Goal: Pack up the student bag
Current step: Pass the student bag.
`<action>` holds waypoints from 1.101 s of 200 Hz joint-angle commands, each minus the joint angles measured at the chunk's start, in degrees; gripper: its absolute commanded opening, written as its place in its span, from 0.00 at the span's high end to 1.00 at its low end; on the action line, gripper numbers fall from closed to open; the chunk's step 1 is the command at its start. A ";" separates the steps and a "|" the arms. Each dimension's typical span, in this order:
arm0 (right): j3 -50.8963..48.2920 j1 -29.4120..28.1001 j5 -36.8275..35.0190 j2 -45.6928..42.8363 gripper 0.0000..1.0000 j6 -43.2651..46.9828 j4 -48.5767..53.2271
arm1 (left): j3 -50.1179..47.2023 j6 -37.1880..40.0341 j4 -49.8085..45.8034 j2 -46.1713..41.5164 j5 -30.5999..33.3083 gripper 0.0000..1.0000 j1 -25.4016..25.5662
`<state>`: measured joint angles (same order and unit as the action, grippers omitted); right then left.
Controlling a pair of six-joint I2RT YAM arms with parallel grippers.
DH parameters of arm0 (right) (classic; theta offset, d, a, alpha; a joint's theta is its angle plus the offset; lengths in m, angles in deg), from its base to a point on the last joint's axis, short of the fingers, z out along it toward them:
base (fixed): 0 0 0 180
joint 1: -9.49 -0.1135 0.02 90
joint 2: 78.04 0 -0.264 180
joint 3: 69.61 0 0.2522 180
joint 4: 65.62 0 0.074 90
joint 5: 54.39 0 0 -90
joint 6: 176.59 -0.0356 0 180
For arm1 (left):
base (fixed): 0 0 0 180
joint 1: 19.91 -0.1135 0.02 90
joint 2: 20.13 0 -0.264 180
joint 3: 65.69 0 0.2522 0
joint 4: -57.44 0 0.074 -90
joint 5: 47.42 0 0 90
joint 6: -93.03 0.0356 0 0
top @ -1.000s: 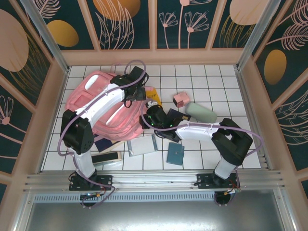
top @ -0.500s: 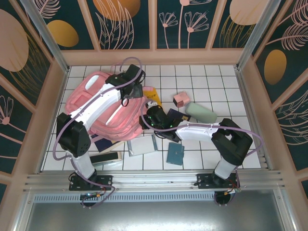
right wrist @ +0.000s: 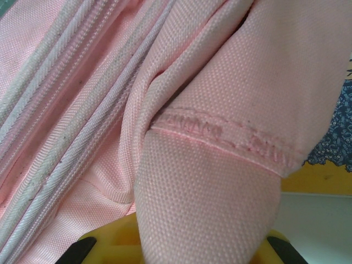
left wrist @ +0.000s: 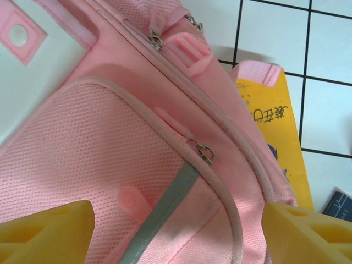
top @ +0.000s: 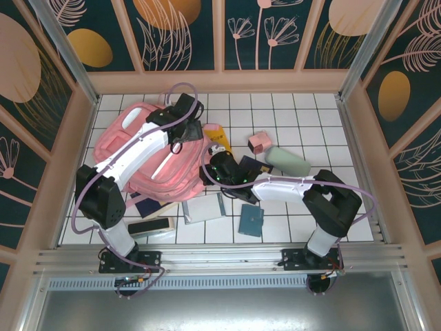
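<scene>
Large soft pink fabric backpack (top: 176, 176) lies in the upper left of the tiled floor in the top view.

What changed: my left gripper (top: 186, 127) has backed up-frame along the bag's top right edge over the last second, and its yellow fingers (left wrist: 47, 231) have spread a little wider. They are released, grasping nothing, and hover above the mesh front pocket (left wrist: 99, 159).

My right gripper (top: 207, 172) has not shifted. It is clenched on a fold of the bag's pink fabric at its right edge, and the right wrist view shows the fold pinched between the pads (right wrist: 104, 239).

My read: the left arm has let go and is repositioning while the right arm holds the bag.

The flat yellow book (top: 219, 136) is just beside the bag. The small pink box (top: 258, 143), grey-green pouch (top: 288, 161), teal notebook (top: 251, 221) and grey booklet (top: 203, 207) lie outside it, centre and right. Packing looks far from done.
</scene>
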<state>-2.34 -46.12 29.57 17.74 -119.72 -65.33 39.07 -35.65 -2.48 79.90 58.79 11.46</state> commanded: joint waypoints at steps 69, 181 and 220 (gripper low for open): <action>0.01 -0.48 -4.70 -2.36 1.00 1.45 -2.15 | -5.84 0.95 1.19 1.64 1.46 0.54 -0.94; 4.85 -2.74 8.19 3.16 0.93 5.28 -9.77 | 4.38 15.43 10.27 -1.50 -8.09 1.00 -1.07; 10.71 -7.21 9.66 6.42 0.19 12.92 -7.44 | 2.64 23.46 12.45 -6.08 -16.36 1.00 0.17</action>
<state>4.24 -48.83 33.11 22.51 -114.80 -69.59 40.23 -19.72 0.50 80.03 52.95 9.32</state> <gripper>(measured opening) 0.584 0.073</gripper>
